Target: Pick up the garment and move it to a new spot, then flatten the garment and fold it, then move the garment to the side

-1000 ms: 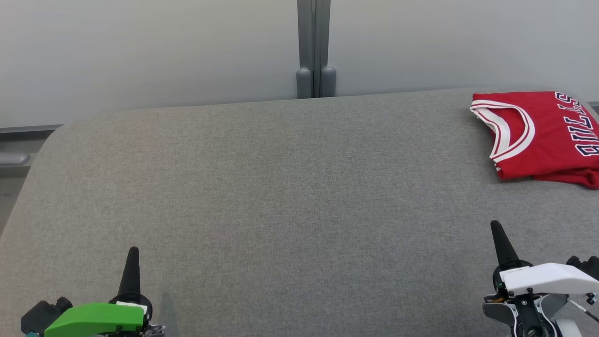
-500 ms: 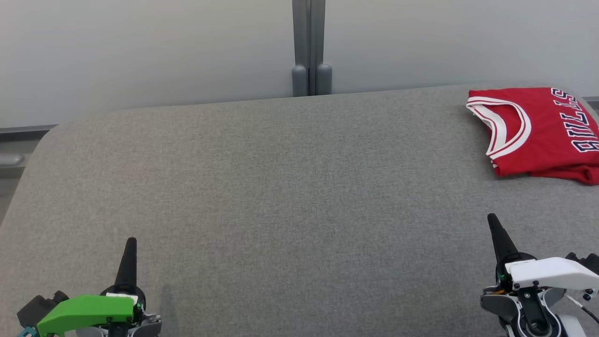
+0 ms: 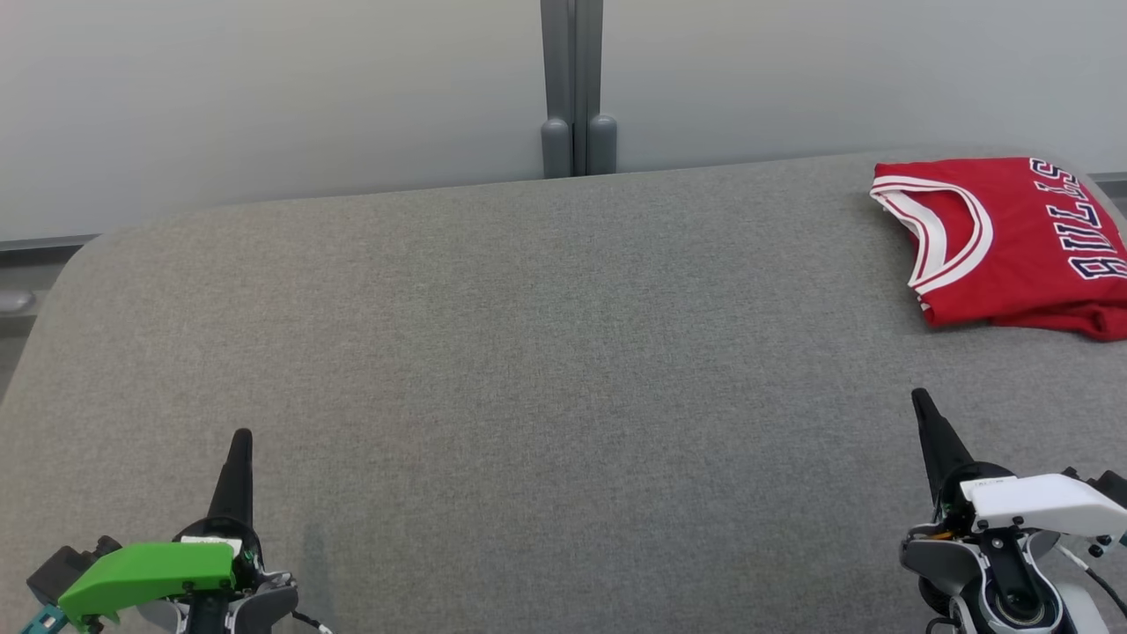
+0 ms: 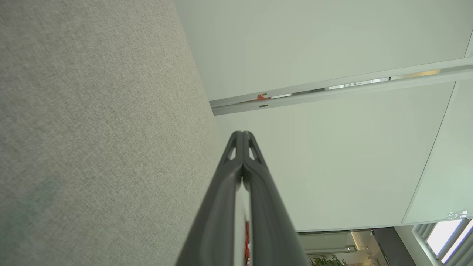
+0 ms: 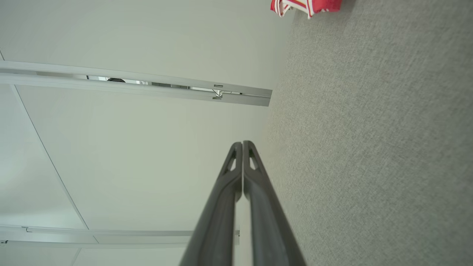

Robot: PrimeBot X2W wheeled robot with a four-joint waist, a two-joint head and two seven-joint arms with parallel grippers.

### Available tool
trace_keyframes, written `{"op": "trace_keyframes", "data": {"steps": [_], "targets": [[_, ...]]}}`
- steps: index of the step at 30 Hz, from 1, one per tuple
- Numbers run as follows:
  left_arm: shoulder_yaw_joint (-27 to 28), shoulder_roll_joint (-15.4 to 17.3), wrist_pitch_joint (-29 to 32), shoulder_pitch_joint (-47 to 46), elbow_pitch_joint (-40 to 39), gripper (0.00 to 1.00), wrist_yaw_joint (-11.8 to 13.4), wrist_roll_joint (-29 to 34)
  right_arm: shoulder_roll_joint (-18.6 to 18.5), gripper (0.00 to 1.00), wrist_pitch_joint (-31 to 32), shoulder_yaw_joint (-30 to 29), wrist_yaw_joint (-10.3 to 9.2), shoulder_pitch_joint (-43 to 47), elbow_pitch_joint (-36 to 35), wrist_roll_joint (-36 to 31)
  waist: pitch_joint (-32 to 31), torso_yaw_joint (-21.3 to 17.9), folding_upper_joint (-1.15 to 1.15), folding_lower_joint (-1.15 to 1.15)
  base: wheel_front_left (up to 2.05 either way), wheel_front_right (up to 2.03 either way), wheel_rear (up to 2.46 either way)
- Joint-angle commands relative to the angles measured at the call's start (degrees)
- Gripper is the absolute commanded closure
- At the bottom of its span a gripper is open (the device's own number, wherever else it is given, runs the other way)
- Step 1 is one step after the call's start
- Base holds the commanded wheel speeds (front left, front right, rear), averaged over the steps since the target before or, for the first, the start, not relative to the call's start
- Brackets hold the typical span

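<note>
Shows folded garment (image 3: 1012, 255) well ahead of right gripper (image 3: 922, 405), seemingly already set aside. Finds that gripper and left gripper (image 3: 239, 440) clenched, empty.

Camera shifted; left gripper (image 3: 239, 438) and right gripper (image 3: 921, 398) advanced.

L gripper (image 3: 240, 438) at lower left, R gripper (image 3: 919, 396) at lower right; both w/ jaws pressed together, fingers pointing fwd.
</note>
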Motion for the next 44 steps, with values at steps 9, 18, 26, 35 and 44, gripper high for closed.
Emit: {"op": "trace_keyframes", "data": {"steps": [9,18,26,35,44], "targets": [[0.7,0.4,1.2,-2.2,-0.2,1.0,-0.3,-4.4,-0.3,1.0,1.2,0.2,0.01,-1.3,-0.6,5.0,0.3,-0.4,0.0,0.0,0.0,0.0,0.0],[1.1,0.3,2.2,-2.8,-0.1,1.0,-0.3,-7.8,-0.4,1.0,2.1,0.2,0.0,-1.7,-0.7,8.8,0.5,-0.9,0.0,0.0,0.0,0.0,0.0],[1.3,0.2,2.5,-3.0,-0.1,1.0,-0.4,-8.7,-0.4,1.0,2.5,0.3,0.0,-1.7,-0.7,10.2,0.6,-1.0,0.0,0.0,0.0,0.0,0.0],[1.4,0.1,2.6,-3.0,-0.1,1.0,-0.4,-8.6,-0.4,1.0,2.5,0.3,0.0,-1.7,-0.7,10.2,0.6,-1.0,0.0,0.0,0.0,0.0,0.0],[1.5,0.1,2.8,-3.0,-0.1,1.0,-0.4,-8.5,-0.4,1.0,2.5,0.3,0.0,-1.7,-0.7,10.2,0.6,-1.0,0.0,0.0,0.0,0.0,0.0]]}}
